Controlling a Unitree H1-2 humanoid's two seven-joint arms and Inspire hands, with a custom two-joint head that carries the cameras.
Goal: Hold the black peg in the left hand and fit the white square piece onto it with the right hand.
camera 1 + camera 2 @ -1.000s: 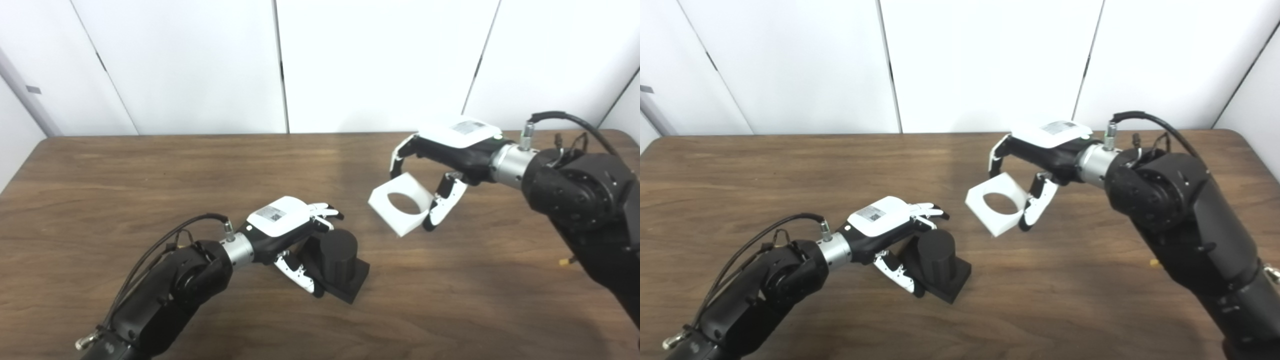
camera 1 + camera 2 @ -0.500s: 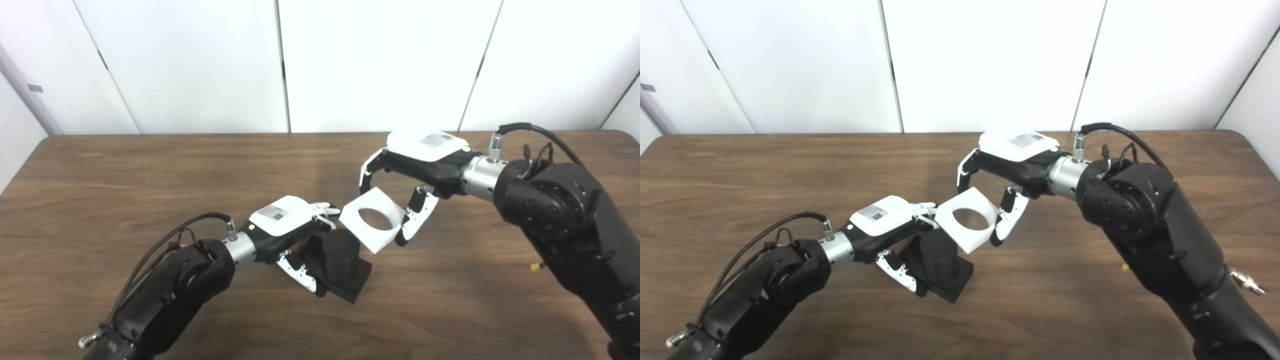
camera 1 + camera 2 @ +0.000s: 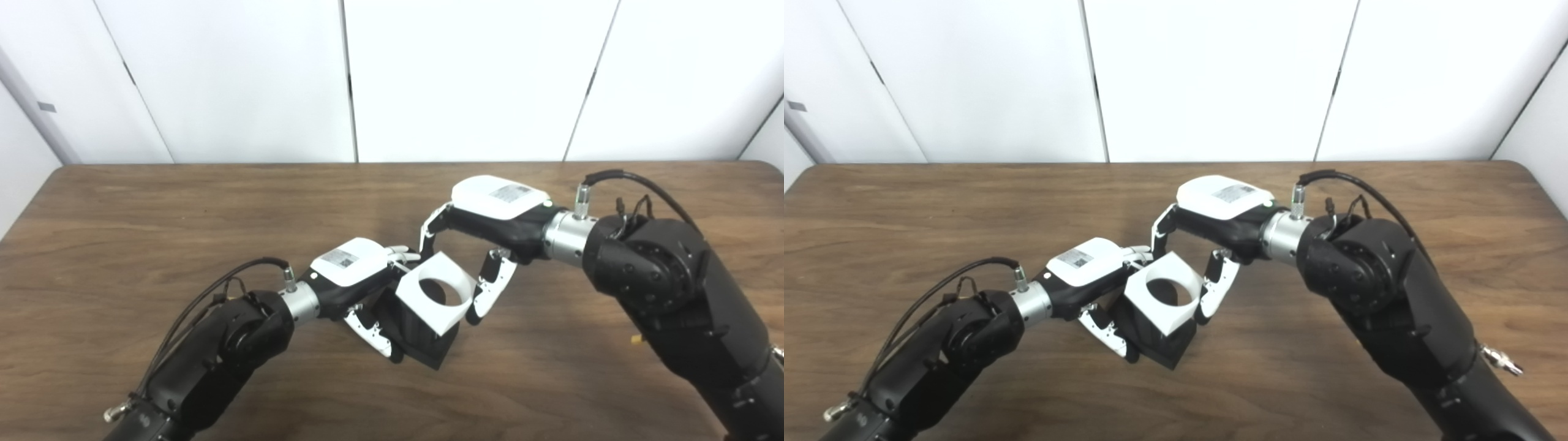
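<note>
- We see the white square piece [image 3: 435, 293] poised directly over the black peg [image 3: 422, 334], its round hole facing up and tilted a little toward the camera, with dark peg showing through the opening.
- Our right hand [image 3: 490, 228] is clamped on the piece, fingers [image 3: 429, 231] on its far edge and thumb [image 3: 484, 293] on the near right edge, so the piece hangs from this hand rather than resting free.
- Our left hand [image 3: 361, 278] is closed around the peg from the left, steadying it on its square black base, which sits on the wooden table [image 3: 184, 214].
- The peg's long axis stands close to upright; we judge that the piece must come down along that axis, and its slight tilt may need levelling so the hole does not bind on the rim.
- Whether the hole has already begun to slip over the peg top we cannot tell; the piece hides the join.
- The two hands sit just beside each other, the left fingertips close to the piece's left corner.
</note>
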